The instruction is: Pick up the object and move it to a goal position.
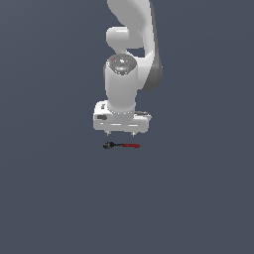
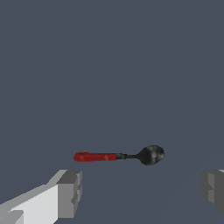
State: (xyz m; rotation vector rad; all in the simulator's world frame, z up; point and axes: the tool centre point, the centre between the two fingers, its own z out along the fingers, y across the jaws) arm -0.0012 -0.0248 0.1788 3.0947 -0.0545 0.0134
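Note:
The object (image 1: pixel 122 145) is a tiny thin tool with a red shaft and a black rounded end, lying flat on the dark grey surface. Its black end points to the exterior view's left. My white gripper (image 1: pixel 121 134) hangs just above and slightly behind it, not touching it. In the wrist view the object (image 2: pixel 118 155) lies crosswise, a little beyond the line between the two grey fingertips (image 2: pixel 70 192). The gripper (image 2: pixel 142 192) is open wide, with nothing between its fingers.
The white arm (image 1: pixel 131 49) rises from the gripper toward the top of the exterior view. A plain dark grey surface (image 1: pixel 49 198) fills both views.

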